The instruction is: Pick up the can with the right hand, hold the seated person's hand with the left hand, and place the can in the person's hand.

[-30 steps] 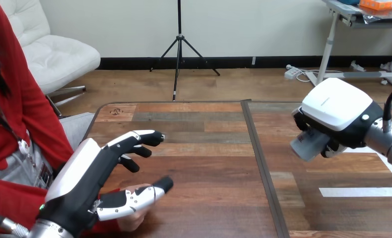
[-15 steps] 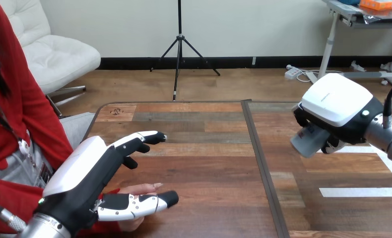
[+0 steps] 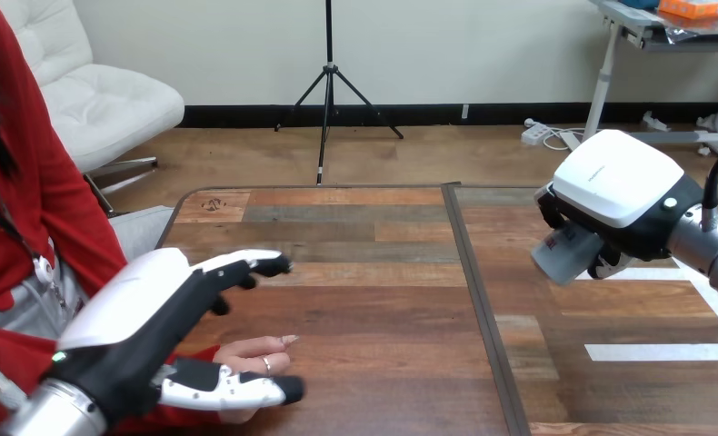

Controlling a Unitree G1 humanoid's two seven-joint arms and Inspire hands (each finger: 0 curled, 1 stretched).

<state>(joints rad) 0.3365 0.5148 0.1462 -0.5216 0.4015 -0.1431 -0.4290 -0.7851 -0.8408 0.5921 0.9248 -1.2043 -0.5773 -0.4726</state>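
**Can (image 3: 560, 256) being held at the right**

I am seeing it grey and tilted, poking out leftward from my right hand's (image 3: 614, 195) curled fingers above the table (image 3: 373, 300). Near left, my left hand (image 3: 146, 313) is stretching straight fingers over the person's hand (image 3: 255, 350).

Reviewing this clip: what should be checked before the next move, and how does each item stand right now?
1. Grip on the can: ok. The right hand has its fingers curled round it and holds it above the table.
2. The left hand closed on the person's hand: not ok. Its fingers are straight above that hand, and its thumb is on the near side.
3. The person's hand palm up to receive: not ok. It is palm down or on its side.
4. The can over the person's hand: not ok. The can is far off at the view's right.
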